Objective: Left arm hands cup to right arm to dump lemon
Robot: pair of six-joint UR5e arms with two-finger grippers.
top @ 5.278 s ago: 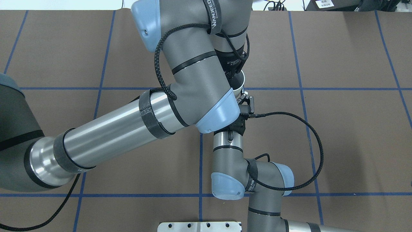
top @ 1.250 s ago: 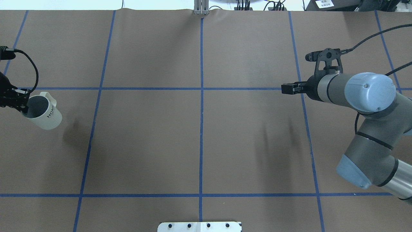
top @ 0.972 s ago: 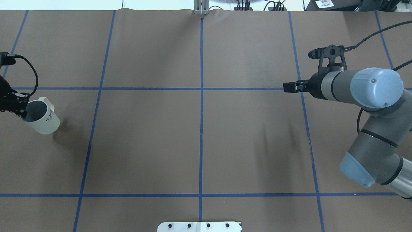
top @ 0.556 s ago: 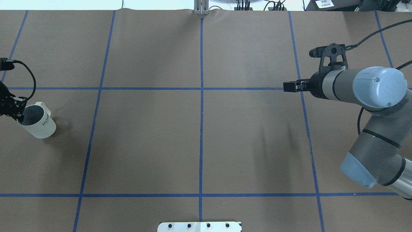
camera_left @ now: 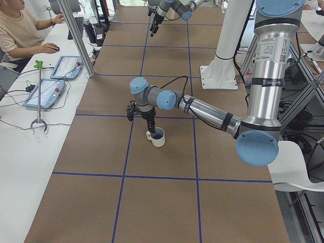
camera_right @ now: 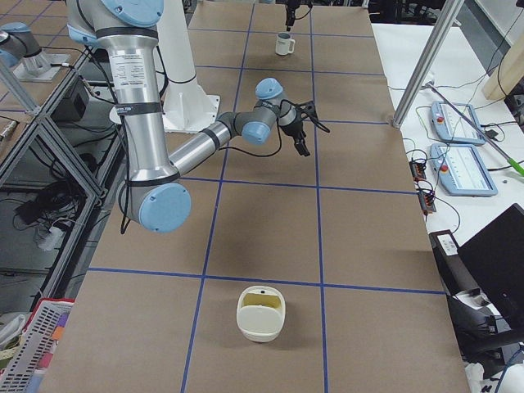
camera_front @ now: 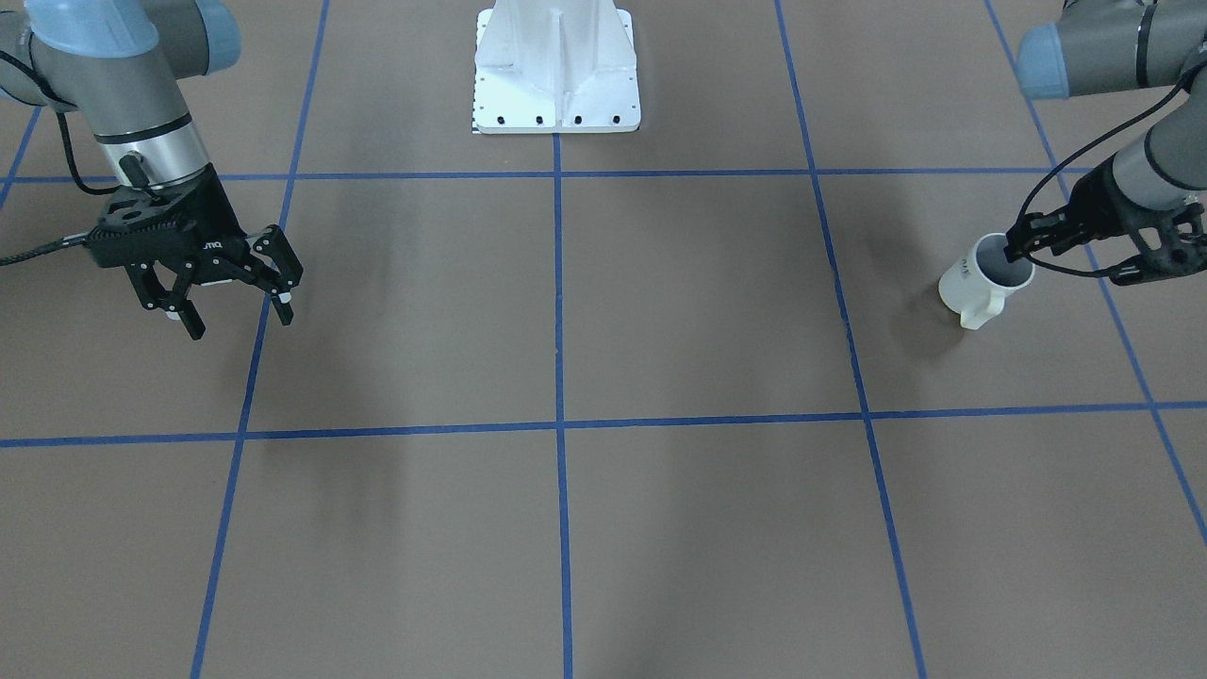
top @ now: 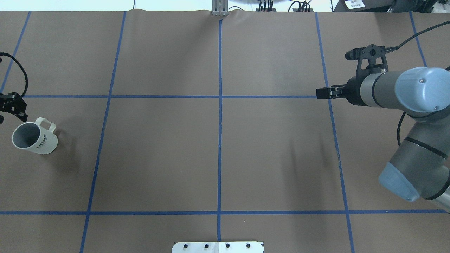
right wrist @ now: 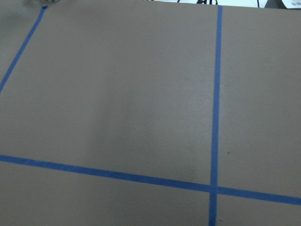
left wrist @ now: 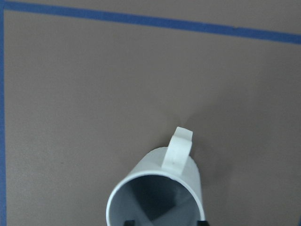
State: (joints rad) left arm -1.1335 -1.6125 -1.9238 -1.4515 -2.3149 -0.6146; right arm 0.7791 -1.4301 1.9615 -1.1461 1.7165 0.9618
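Note:
The white cup (top: 38, 140) with dark lettering stands upright on the brown table at its far left end. It also shows in the front view (camera_front: 981, 283), the left side view (camera_left: 158, 137) and the left wrist view (left wrist: 183, 174). Its grey inside looks empty, and no lemon shows in any view. My left gripper (top: 14, 109) (camera_front: 1016, 247) is open just over the cup's rim, with its fingertips (left wrist: 202, 221) apart at the bottom edge of the wrist view. My right gripper (camera_front: 239, 322) (top: 321, 93) is open and empty, hanging above the table's right side.
The white robot pedestal (camera_front: 556, 75) stands at the table's middle rear. A cream container (camera_right: 260, 313) sits on the table at the end on my right. An operator (camera_left: 20, 30) and control pendants (camera_left: 50, 91) are on a side bench. Blue tape lines grid the brown table (top: 158, 151).
The left arm lowered the tilted cup onto the table, where it now stands upright, and let go of its rim. The right gripper drifted slightly rightward.

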